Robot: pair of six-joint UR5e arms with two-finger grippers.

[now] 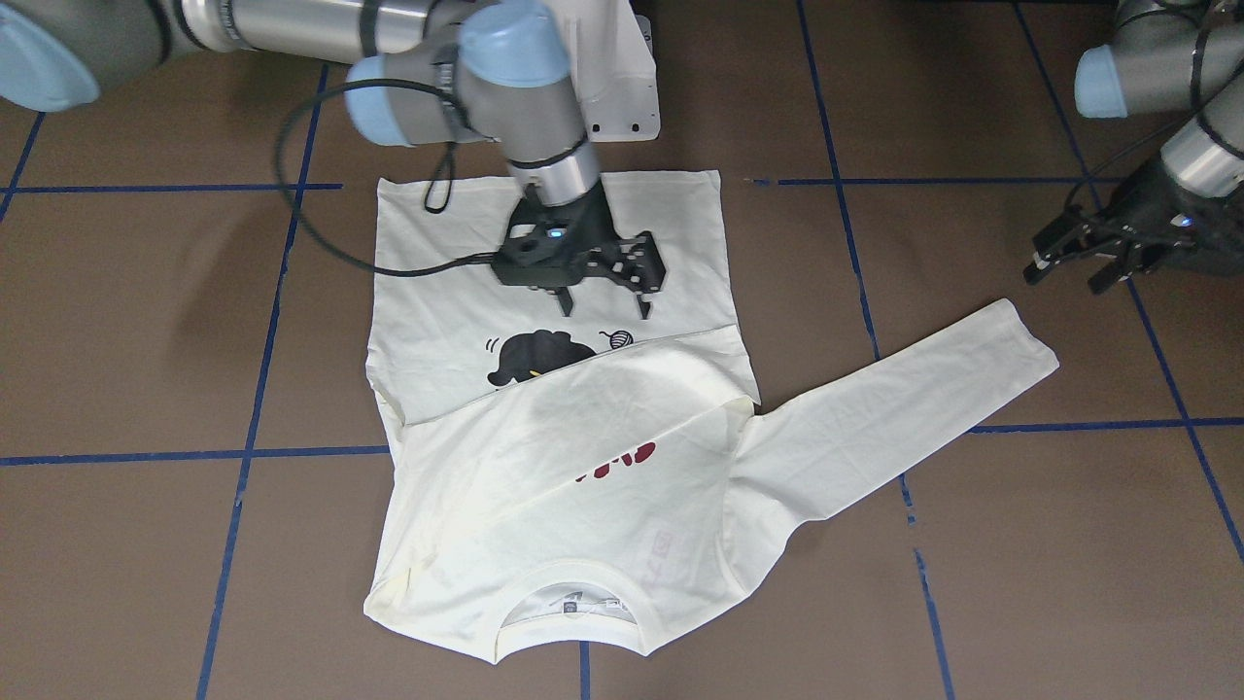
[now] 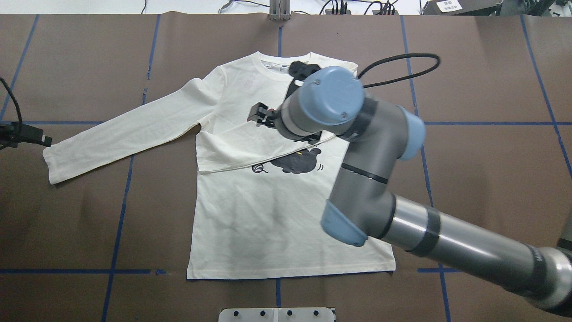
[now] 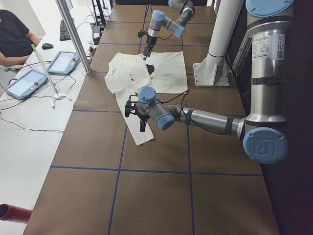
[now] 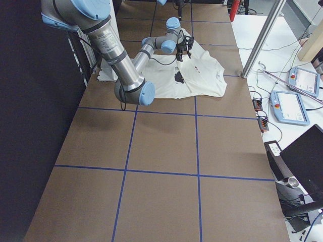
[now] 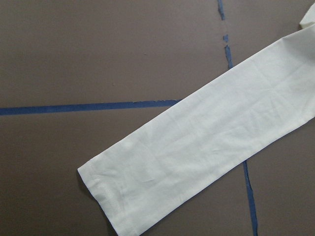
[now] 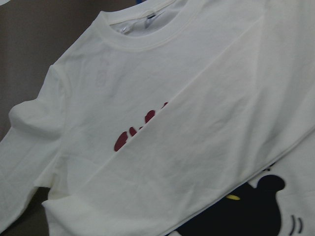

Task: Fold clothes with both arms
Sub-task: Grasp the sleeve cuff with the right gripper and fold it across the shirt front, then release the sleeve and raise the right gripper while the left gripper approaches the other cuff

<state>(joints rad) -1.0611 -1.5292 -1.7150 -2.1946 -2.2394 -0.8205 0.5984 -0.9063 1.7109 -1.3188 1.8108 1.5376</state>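
The shirt (image 1: 544,515) is laid flat on the desk (image 1: 146,340), with the collar (image 1: 573,586) turned away from the robot's base. A folded sleeve (image 1: 583,413) is laid slantwise across the chest, so that the cat (image 1: 539,355) is partly covered and only a bit of the red lettering (image 1: 622,459) is seen. A straight sleeve (image 1: 904,408) is stretched out toward the robot's left. The right pincer (image 1: 604,306) is held above the shirt's chest, near the cat, fingers spread, nothing gripped. The left pincer (image 1: 1066,277) is held over bare desk near the cuff (image 5: 103,191) of the straight sleeve, apart from it, likewise spread and empty.
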